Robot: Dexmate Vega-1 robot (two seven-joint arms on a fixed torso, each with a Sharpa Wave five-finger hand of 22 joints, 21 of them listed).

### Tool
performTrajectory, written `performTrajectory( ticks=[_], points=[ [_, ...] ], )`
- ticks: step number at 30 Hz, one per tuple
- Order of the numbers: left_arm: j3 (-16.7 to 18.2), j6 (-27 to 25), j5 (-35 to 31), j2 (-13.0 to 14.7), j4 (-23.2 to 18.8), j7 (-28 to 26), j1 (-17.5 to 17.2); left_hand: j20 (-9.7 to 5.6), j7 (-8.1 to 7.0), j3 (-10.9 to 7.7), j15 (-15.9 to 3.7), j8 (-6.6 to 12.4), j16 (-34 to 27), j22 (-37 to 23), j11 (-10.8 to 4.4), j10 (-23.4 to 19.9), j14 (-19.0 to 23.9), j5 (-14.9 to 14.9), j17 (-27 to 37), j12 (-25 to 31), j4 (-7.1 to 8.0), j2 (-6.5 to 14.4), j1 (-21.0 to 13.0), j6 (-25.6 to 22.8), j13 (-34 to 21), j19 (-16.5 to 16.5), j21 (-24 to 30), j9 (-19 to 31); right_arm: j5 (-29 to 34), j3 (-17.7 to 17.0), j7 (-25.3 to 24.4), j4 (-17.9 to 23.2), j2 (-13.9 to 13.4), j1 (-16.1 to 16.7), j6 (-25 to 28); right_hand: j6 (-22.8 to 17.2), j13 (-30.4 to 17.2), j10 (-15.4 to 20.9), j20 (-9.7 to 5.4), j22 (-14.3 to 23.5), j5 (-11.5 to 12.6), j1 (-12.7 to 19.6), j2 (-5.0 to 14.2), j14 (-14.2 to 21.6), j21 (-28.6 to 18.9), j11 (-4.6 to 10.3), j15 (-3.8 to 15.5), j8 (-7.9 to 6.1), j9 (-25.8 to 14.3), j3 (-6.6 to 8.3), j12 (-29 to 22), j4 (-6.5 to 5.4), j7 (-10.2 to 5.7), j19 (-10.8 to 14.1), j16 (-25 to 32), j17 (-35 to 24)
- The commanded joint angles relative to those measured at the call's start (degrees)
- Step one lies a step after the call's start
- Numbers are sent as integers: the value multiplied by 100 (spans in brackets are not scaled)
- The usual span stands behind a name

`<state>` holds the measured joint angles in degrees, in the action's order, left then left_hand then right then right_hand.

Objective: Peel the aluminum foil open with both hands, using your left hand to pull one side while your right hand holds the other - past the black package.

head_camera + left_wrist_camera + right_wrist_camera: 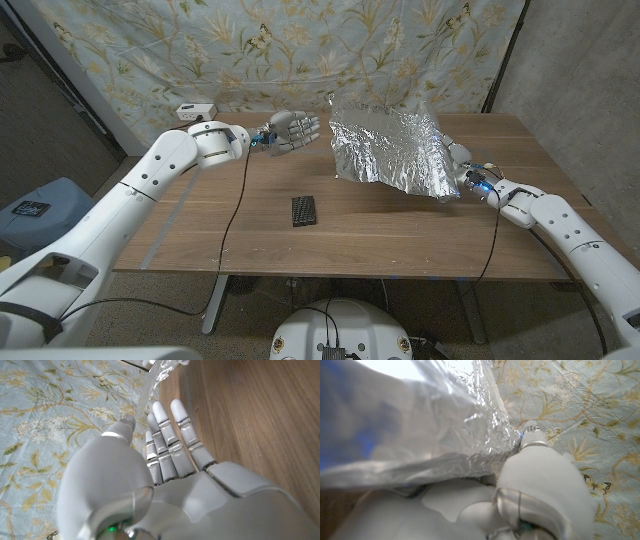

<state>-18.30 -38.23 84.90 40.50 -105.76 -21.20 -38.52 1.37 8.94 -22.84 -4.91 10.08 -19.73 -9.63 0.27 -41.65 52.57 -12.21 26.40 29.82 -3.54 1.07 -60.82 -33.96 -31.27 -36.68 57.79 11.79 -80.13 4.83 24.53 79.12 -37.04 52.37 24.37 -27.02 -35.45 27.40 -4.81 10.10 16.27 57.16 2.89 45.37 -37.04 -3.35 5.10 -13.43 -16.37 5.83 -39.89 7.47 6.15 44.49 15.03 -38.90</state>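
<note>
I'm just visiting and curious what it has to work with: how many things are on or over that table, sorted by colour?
Silver: 1, the aluminum foil, held up by the right hand.
Black: 1, the black package, lying on the table.
White: 1, a small box at the far edge.
Total: 3

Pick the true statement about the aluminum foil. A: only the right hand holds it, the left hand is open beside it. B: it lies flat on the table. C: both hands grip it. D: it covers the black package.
A: the right hand holds the aluminum foil up over the table, while the left hand is open beside the foil's edge, fingers apart, holding nothing.
</note>
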Motion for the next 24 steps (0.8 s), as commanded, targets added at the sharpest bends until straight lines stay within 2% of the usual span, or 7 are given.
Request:
performTrajectory(
  ticks=[1, 4, 9, 22, 24],
  points=[
    [-206, -233, -62, -3, 255, 286, 257, 180, 140, 81, 298, 20, 216, -17, 245, 398, -329, 50, -171, -326, 51, -142, 319, 381, 131, 213, -161, -19, -11, -16, -9, 28, -34, 13, 9, -53, -14, 13, 30, 3, -24, 3, 14, 43, 14, -28, 40, 15, -32, -17, -54, -31, 11, 48, -25, -12],
    [-258, -280, -82, -63, 324, 276, 321, 264, 176, 72, 455, 33, 327, -20, 379, 598, -522, 55, -269, -529, 28, -150, 404, 564, 217, 300, -253, -38, -9, -18, -1, 38, -40, 11, 6, -51, -14, 8, 32, 3, -27, 0, 24, 39, 22, -28, 36, 21, -34, -18, -53, -38, 15, 47, -36, -12],
    [-372, -365, -159, -176, 453, 302, 466, 307, 197, 53, 491, 46, 354, -20, 430, 623, -562, 53, -312, -601, 11, -131, 429, 632, 258, 327, -296, -47, -15, -24, -4, 55, -48, 15, 8, -53, -6, 14, 40, 3, -38, -17, 29, 56, 34, -39, 34, 30, -38, -33, -51, -51, 16, 57, -47, -16],
    [-760, -558, -605, -616, 885, 572, 960, 327, 219, 16, 515, 79, 375, -21, 402, 587, -551, 38, -406, -708, -75, -155, 432, 679, 337, 306, -359, -62, -25, -45, 45, 89, -60, 46, -18, -55, -10, 24, 56, 3, -52, -11, 42, 65, 64, -32, 27, 47, -45, -47, -59, -55, 20, 62, -79, -20],
    [-792, -594, -641, -692, 957, 596, 1013, 327, 224, 14, 505, 79, 375, -21, 407, 574, -546, 36, -414, -714, -79, -155, 439, 690, 345, 300, -365, -64, -33, -51, 49, 90, -60, 51, -17, -59, -14, 17, 57, 3, -54, -6, 46, 76, 67, -66, 16, 48, -47, -47, -58, -54, 26, 69, -80, -22]
  ],
)
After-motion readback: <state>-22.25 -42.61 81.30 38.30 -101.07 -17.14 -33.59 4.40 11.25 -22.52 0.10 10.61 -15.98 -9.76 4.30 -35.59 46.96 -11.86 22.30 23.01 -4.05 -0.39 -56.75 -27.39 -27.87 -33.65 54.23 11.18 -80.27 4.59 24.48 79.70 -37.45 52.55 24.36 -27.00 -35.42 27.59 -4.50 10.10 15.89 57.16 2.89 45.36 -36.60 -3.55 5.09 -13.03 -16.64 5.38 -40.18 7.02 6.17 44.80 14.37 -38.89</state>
